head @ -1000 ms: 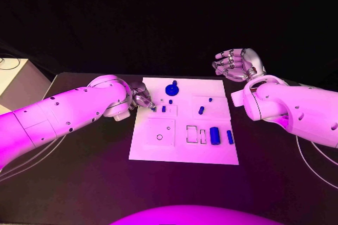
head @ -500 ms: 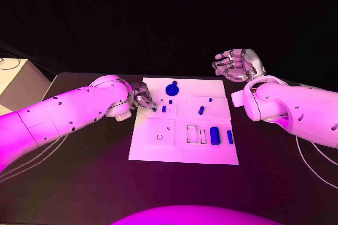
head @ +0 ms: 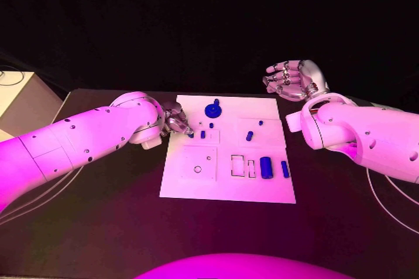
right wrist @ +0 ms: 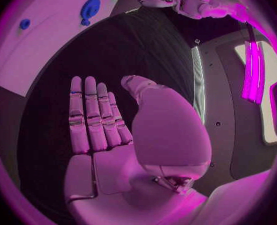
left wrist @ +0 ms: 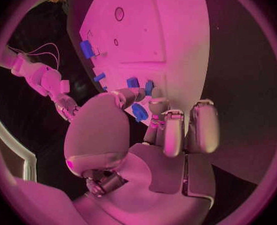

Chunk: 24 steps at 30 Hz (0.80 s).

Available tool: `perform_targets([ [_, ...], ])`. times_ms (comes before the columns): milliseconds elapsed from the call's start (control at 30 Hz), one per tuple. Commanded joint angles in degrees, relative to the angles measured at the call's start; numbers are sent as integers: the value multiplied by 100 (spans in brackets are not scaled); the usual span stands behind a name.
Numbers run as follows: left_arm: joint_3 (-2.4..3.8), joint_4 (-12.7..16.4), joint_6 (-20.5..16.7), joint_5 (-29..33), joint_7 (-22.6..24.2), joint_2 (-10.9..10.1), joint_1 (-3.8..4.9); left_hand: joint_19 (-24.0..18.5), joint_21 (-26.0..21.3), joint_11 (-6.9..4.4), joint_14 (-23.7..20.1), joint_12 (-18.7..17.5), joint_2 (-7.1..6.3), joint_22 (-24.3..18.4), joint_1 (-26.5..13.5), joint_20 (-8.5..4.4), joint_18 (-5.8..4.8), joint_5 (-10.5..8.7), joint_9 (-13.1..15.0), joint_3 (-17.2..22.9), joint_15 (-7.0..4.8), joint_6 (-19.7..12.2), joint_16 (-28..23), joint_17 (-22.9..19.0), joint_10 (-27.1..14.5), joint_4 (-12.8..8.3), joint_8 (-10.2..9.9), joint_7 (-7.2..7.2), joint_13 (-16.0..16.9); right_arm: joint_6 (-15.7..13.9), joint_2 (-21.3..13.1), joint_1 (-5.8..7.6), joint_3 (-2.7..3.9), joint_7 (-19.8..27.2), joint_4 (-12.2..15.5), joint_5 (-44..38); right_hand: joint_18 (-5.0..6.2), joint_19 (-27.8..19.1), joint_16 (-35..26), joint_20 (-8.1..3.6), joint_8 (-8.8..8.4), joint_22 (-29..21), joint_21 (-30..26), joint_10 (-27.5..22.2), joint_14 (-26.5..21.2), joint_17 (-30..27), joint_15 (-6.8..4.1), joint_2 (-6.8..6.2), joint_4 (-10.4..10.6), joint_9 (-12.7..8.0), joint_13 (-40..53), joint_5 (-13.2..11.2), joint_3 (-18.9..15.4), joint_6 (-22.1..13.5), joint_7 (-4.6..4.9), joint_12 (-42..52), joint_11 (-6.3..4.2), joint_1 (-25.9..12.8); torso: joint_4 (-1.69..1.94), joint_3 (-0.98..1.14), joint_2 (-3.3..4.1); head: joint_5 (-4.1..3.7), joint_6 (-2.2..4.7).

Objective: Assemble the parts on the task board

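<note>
A black table (head: 105, 230) is seen in the head view, and it takes most of the near and middle part of the scene. Its surface is dark and matt, and it is coloured by a magenta light which falls on everything. Behind the far edge of the table a black backdrop (head: 175, 37) is hung, with soft folds faintly visible in it. At the far left, beside the table, a pale piece of furniture (head: 22, 100) like a small cabinet is placed, and a thin cable (head: 11, 79) is laid on its top.
</note>
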Motion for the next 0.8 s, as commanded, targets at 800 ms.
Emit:
perform_targets([
  [800, 0, -43, 218, 14, 46, 61, -2, 21, 22, -23, 492, -27, 36, -3, -8, 2, -73, 28, 5, 1142, -35, 50, 36, 1162, -3, -1101, 29, -23, -3, 59, -3, -4, 2, 72, 15, -26, 74, -14, -17, -9, 22, -10, 14, 3, 27, -7, 7, 0, 1, -6, -8, 32, 20, 10, 106, 22, 1, -68, -6, 6, -4, 17, -9],
])
